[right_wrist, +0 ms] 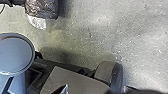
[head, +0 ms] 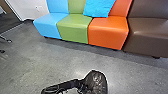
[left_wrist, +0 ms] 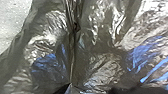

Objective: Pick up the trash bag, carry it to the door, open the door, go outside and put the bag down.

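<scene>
Head view: left arm reaching in over the grey floor, its gripper holding the dark trash bag, which is showing low, near the middle. Beyond, a row of seats is standing: blue, green, orange, brown. A turquoise cushion is leaning on the backrests, above the green and orange seats.

Left wrist view: bag's glossy film creasing and gathering in at the fingers, which are closing on it; blue glints showing on the folds.

Right wrist view: bag hanging out beyond the robot's base, a pale crinkled patch showing at its lower edge. Cannot tell how the right gripper is standing.
</scene>
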